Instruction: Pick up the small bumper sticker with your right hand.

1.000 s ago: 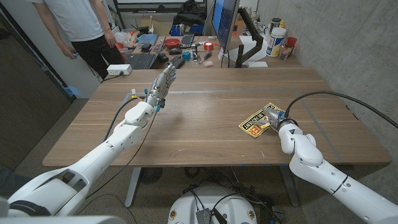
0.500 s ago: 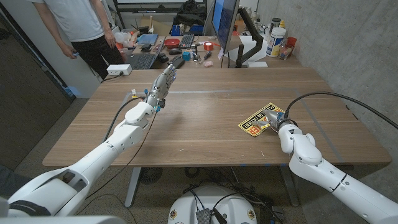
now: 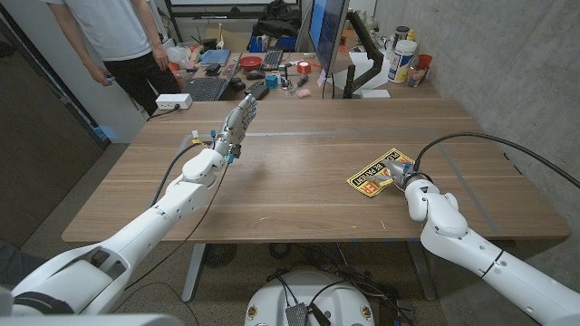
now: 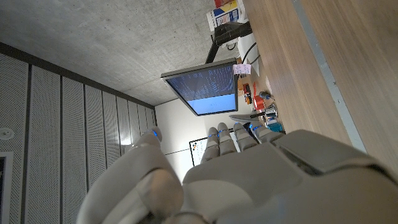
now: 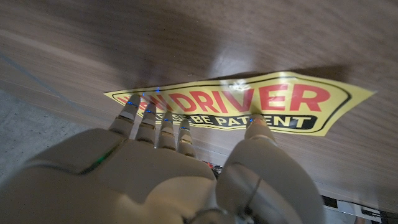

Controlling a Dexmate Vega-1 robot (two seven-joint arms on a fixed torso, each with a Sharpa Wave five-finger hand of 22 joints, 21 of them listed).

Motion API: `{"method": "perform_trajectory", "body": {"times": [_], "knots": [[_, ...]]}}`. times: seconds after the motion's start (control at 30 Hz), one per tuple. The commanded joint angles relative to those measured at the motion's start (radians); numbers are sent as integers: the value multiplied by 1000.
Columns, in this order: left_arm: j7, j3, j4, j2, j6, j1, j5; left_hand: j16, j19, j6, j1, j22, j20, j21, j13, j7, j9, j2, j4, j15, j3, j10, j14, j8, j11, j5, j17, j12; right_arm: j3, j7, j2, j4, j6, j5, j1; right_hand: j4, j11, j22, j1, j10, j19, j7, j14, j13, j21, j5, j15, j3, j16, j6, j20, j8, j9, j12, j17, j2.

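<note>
Sticker (image 3: 379, 175) lying flat on table (image 3: 299, 195), right-hand side. Right hand (image 3: 396, 172) spread open above it, fingertips (image 5: 160, 116) at sticker's edge, thumb on print; nothing gripped yet, contact possibly made. Edge to be peeled up by fingertips, then pinched against thumb. Left hand (image 3: 237, 120) raised, open, well apart.
</note>
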Motion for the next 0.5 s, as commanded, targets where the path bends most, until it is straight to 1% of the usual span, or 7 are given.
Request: {"method": "perform_trajectory", "body": {"times": [0.03, 0.07, 0.1, 0.27, 0.5], "knots": [[0, 2, -1, -2, 2, -2, 1, 1, 0, 5, 4, 1, 9, -1, 2, -2, 5, 8, -2, -1, -2, 2, -6, 0, -9, -3, 1, 5, -8, -20, -3, 6, 0, 15, 1, -10, -6, 5, 42, 34, 37, -3, 34, 2, -1, 9, -24, 13, 9, 36, 2, 15, 2, 16, 3, 5], [0, 2, -1, -2, 3, -2, 2, 1, -1, 6, 4, 1, 10, -1, 2, -3, 5, 8, -2, -2, -2, 3, -6, 0, -8, -3, 1, 5, -9, -21, -4, 5, 0, 16, 1, -12, -9, 5, 55, 47, 46, -4, 45, 2, -2, 11, -34, 16, 10, 51, 3, 19, 2, 19, 2, 6], [0, 2, 0, -2, 3, -2, 2, 1, -1, 6, 4, 1, 10, -1, 2, -3, 5, 8, -2, -2, -2, 3, -7, 0, -9, -3, 1, 5, -8, -24, -7, 5, 5, 18, 0, -13, -15, 5, 64, 59, 54, -6, 50, 2, -2, 12, -36, 18, 9, 58, 3, 20, 2, 23, 2, 6], [-6, 2, 4, -5, 3, -3, -3, 0, -1, 5, 4, 1, 11, -2, 2, -4, 5, 8, -2, -2, -3, 1, -7, 0, -8, -4, 1, 4, -7, -34, -3, 4, -4, 21, -3, -13, -28, 5, 84, 81, 77, -12, 79, 2, -1, 14, -53, 20, 13, 76, 3, 22, 2, 28, 2, 4], [-10, 2, 10, -9, 1, -5, -4, 1, -2, 6, 4, 1, 14, -4, 2, -4, 5, 9, -2, -3, -4, 0, -7, 0, -8, -4, 1, 4, -4, -59, -3, 5, 2, 28, -7, -7, -45, 6, 109, 143, 114, -25, 134, 2, -3, 10, -71, 19, 18, 113, 3, 26, 3, 43, 2, -1]]}}
